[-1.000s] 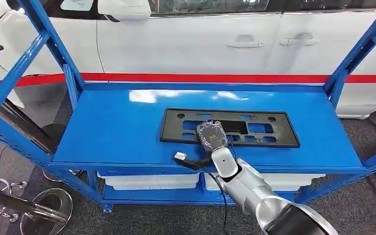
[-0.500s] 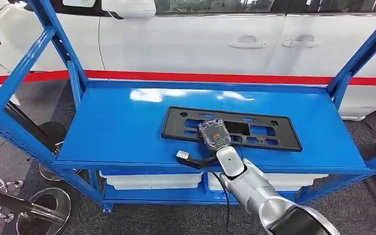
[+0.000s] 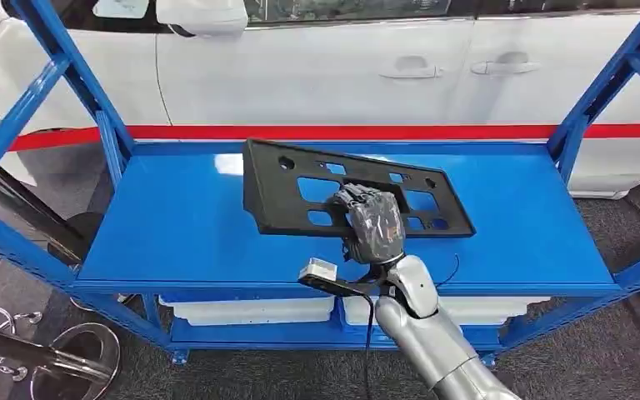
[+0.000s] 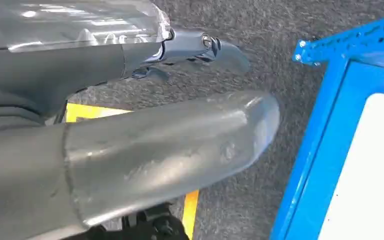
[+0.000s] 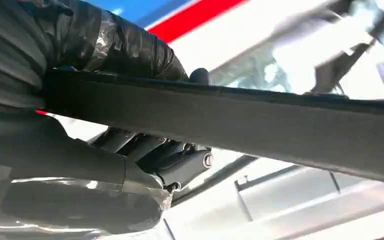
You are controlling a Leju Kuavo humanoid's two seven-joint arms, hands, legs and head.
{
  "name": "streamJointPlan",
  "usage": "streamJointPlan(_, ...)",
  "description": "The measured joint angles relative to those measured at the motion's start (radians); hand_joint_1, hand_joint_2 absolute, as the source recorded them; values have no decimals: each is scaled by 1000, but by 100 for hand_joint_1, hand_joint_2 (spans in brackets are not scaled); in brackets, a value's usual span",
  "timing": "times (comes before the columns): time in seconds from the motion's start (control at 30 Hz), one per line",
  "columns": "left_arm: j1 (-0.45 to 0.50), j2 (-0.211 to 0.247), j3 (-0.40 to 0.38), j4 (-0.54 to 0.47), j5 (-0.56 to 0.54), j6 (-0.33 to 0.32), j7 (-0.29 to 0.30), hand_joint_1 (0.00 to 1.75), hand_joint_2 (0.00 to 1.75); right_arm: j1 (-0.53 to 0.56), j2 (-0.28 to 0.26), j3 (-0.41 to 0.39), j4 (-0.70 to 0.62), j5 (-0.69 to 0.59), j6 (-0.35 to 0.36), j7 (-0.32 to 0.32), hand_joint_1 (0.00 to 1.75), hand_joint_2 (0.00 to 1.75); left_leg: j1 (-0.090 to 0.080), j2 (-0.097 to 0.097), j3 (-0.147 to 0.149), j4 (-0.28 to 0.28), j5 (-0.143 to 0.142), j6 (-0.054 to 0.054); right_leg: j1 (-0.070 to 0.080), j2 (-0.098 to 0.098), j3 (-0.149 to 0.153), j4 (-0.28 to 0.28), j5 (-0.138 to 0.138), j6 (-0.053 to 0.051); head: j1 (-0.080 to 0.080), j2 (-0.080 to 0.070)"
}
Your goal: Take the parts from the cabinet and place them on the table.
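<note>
A long black license-plate frame [image 3: 300, 187] with several cut-outs hangs tilted above the blue cabinet shelf [image 3: 167, 225], its left end raised. My right hand [image 3: 372, 223] grips it near the middle of its front edge, fingers wrapped over the rim. The right wrist view has the frame's edge [image 5: 280, 130] running across the picture, clamped between the thumb and the dark fingers [image 5: 110, 47]. My left hand [image 4: 130, 125] hangs beside the cabinet over grey carpet, fingers stretched out and holding nothing.
Blue uprights [image 3: 67, 83] [image 3: 604, 83] stand at both ends of the shelf. A white car [image 3: 317, 75] with a red stripe is right behind it. White bins [image 3: 250, 308] sit on the lower level. A chrome stand [image 3: 42, 354] is on the floor at the left.
The frame lay flat on the shelf under my right hand; now the hand has lifted it, tilted it up and shifted it left. The camera has moved slightly.
</note>
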State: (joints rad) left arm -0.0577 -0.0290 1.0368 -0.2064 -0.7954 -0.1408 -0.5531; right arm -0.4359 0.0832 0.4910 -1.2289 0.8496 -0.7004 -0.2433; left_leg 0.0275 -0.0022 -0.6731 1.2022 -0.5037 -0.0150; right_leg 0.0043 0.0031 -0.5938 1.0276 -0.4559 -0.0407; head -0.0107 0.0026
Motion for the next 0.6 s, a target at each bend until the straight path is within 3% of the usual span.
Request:
streamJointPlan(0.03,1,0,0,0,0,-2,-5,0,0,11,-3,0,-34,-24,1,-14,168,175,-1,0,43,-87,40,5,1,2,1,5,-3,3,0,0)
streamJointPlan(0.07,0,1,1,0,0,-4,-11,0,0,24,-7,-1,-67,-73,5,-38,168,175,-4,1,69,-148,41,13,1,2,-2,10,-7,8,0,0)
streamJointPlan(0.1,-1,1,2,0,-2,-4,-16,0,0,39,-13,-1,-106,-148,16,-77,168,175,-9,0,78,-165,37,16,9,3,-8,20,-11,14,0,0)
streamJointPlan(0.17,5,2,3,0,-6,-3,-26,0,0,74,-23,-1,-198,-285,43,-159,168,175,-13,-3,75,-160,38,23,4,3,-8,14,-8,22,0,0)
streamJointPlan(0.2,7,2,5,0,-8,-3,-27,0,0,86,-24,-1,-236,-312,48,-171,168,175,-14,-3,75,-162,40,27,2,3,-7,11,-6,27,0,0)
streamJointPlan(0.23,6,0,6,0,-10,-3,-29,0,0,95,-26,-1,-268,-318,52,-173,168,175,-4,-1,80,-173,47,37,6,4,-8,15,-11,31,0,0)
streamJointPlan(0.27,4,-1,7,0,-10,-2,-29,0,0,103,-31,-1,-292,-322,53,-174,168,175,-3,0,82,-177,50,43,2,2,-11,34,-29,38,1,0)
streamJointPlan(0.3,4,-1,8,0,-10,-2,-29,0,0,106,-35,-1,-310,-325,53,-175,168,175,-3,0,81,-177,51,48,-1,2,-32,80,-62,42,0,0)
streamJointPlan(0.37,5,-1,9,0,-11,3,-32,0,0,125,-43,-1,-350,-420,103,-226,168,175,-3,0,80,-177,50,50,-9,2,-107,241,-140,53,0,0)
streamJointPlan(0.4,6,-1,9,0,-11,8,-34,0,0,148,-47,-1,-388,-540,158,-272,168,175,-3,-1,79,-176,50,50,-12,2,-139,306,-159,56,0,0)
streamJointPlan(0.43,8,-1,10,0,-13,11,-35,0,0,167,-50,-1,-424,-623,199,-300,168,175,-3,-2,79,-176,50,50,-16,2,-145,318,-152,58,1,0)
streamJointPlan(0.47,11,-1,12,0,-13,16,-36,0,0,181,-52,1,-472,-718,251,-326,168,175,-2,-3,81,-176,49,48,-19,1,-129,280,-118,60,0,0)
streamJointPlan(0.53,12,-3,19,0,-13,25,-38,0,0,192,-53,12,-567,-929,405,-319,168,175,-2,-3,86,-176,45,43,-23,-1,-50,119,-31,58,0,0)
streamJointPlan(0.57,12,-4,22,0,-13,28,-38,0,0,197,-54,20,-611,-1041,494,-297,168,175,-2,-3,89,-176,43,39,-23,-1,-10,38,-1,56,0,0)
streamJointPlan(0.6,12,-4,27,0,-12,34,-38,0,0,197,-54,30,-646,-1161,596,-269,168,175,-9,-3,87,-173,40,31,-15,0,0,11,-16,53,1,0)
